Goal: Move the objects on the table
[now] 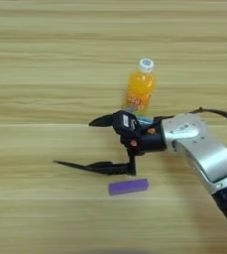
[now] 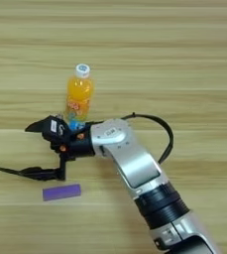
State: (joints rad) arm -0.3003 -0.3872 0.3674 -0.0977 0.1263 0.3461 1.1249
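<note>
1. A broad table [image 1: 45, 99] of pale wood-grain planks is seen from above.
2. An orange juice bottle [image 1: 140, 89] with a white cap is stood upright a little right of the middle in the left eye view.
3. The right gripper [image 1: 75, 144] is reached in from 4 o'clock on a silver forearm [image 2: 135, 163], and its 2 black fingers are spread wide apart, pointing toward 9 o'clock.
4. Nothing is seen held between the fingers: the upper finger [image 1: 102, 121] is placed just below the bottle's base, a long, thin black object is laid on the table by the lower finger [image 1: 92, 167].
5. A short purple block [image 1: 129, 186] is laid flat on the table, at 5 o'clock from the lower finger, just beside it; whether they touch cannot be told.
</note>
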